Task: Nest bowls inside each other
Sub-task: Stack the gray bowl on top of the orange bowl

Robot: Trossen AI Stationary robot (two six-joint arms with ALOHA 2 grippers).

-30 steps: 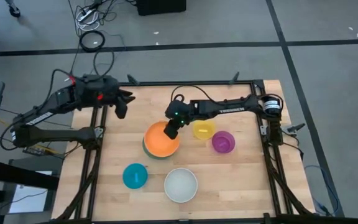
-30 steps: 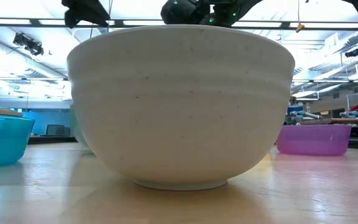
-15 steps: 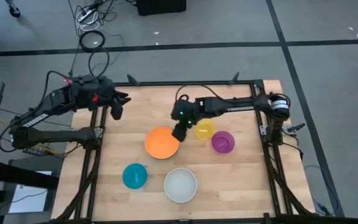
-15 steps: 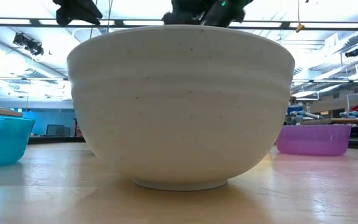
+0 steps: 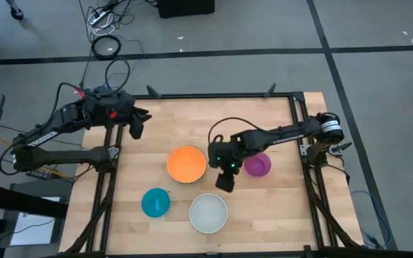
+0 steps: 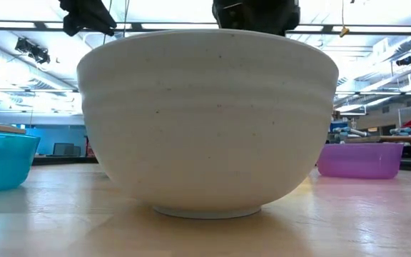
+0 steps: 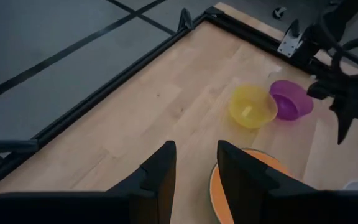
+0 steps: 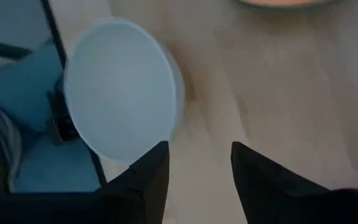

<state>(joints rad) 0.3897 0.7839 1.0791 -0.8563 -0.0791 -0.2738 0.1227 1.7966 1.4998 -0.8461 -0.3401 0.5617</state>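
Note:
The orange bowl (image 5: 186, 163) sits on its base mid-table. The white bowl (image 5: 208, 213) and the blue bowl (image 5: 155, 202) stand near the front edge, and the purple bowl (image 5: 257, 164) stands to the right. The yellow bowl (image 7: 252, 106) sits beside the purple one; in the high view the right arm covers it. My right gripper (image 5: 224, 180) hangs open above the bare table between the orange and white bowls, and the white bowl (image 8: 120, 93) shows just ahead of it. My left gripper (image 5: 138, 129) waits open at the far left, high above the table.
A black metal frame (image 5: 301, 154) borders the wooden table. The right arm (image 5: 278, 135) reaches across the table over the yellow bowl. Bare wood lies at the far side (image 5: 185, 118) and the near right (image 5: 271, 208).
My right gripper has left the orange bowl's far right rim and swung toward the table's near edge, tipping steeply down, to stand by the white bowl. The orange bowl, earlier raised with a green rim showing beneath it, has dropped and now sits level.

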